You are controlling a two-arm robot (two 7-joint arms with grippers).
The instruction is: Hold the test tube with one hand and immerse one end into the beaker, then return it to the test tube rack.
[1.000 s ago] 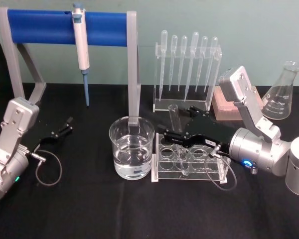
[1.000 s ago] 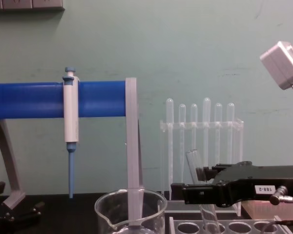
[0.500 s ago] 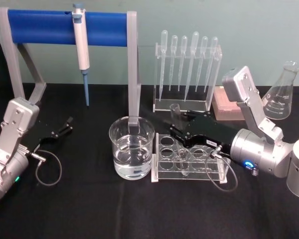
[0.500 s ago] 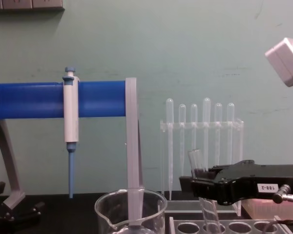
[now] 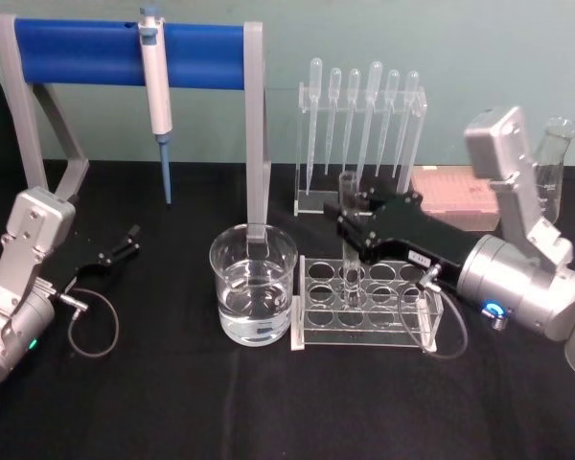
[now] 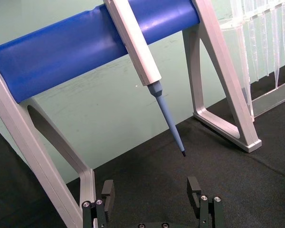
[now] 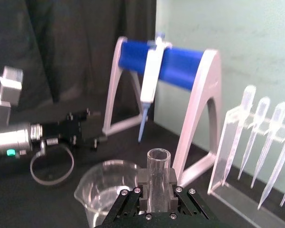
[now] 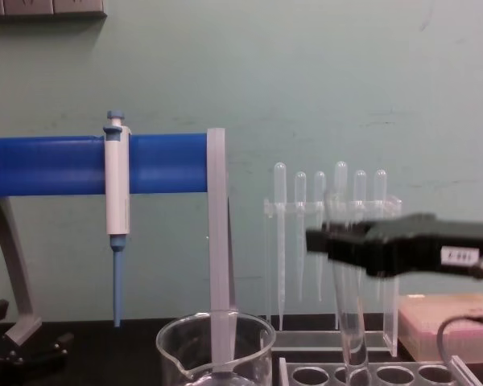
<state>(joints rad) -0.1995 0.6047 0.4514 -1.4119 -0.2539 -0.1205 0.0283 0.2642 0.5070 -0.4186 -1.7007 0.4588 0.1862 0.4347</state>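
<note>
Head view, centre right: right gripper clenched on test tube, which is near upright with its lower end inside clear rack. Just beside its left end: beaker. Close behind: pipette stand. Lower frame: bare black table. Far left: left gripper, fingers spread, empty.

The bench is showing one test tube, one beaker, one test tube rack, six bulb pipettes, one white-and-blue pipette, one conical flask and one pink box.
</note>
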